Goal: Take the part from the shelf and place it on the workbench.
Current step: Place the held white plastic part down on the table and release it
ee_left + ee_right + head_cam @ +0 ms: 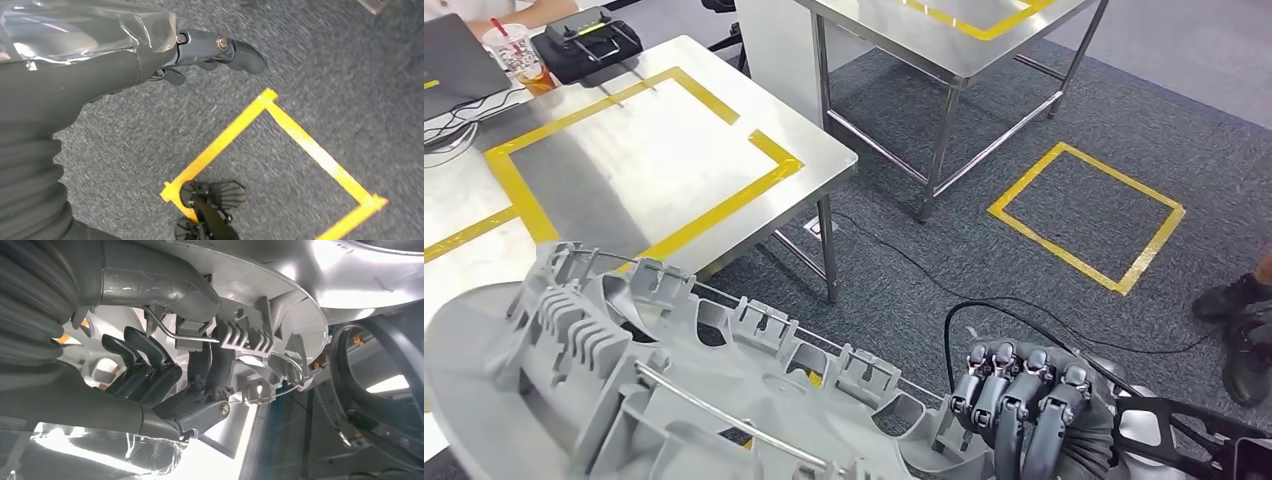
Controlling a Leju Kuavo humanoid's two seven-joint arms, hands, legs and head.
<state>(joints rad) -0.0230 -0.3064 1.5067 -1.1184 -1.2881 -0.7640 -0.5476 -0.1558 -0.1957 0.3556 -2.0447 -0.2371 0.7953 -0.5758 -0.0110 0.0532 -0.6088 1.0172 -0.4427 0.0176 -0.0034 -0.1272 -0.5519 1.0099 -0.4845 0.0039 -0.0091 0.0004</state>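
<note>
- While the right hand [1022,405] grips the rim of the large grey moulded plastic wheel cover with its ribbed back and thin wire ring [674,390], its dark fingers [145,365] are curled through the cover's openings, clamped on it, as the right wrist view shows.
- The left hand [210,50] hangs over the grey carpet floor [325,65], holding nothing that can be seen; its index finger points out, but whether the fingers are spread or closed I cannot tell.
- The part is off the shelf and carried in front of the body, stretching away from the right hand toward the robot's left side.
- Beyond the part, ahead and to the left of the right hand, stands the steel worktop marked with a yellow tape rectangle [674,160]; the cover is near its front edge but not yet over the marked area.
- By my judgement the carry step is in hand, and the placing remains.
- The next move calls for bringing the cover forward and leftward over the taped rectangle, lowering it flat, then freeing the fingers from the openings without dragging the part.
</note>
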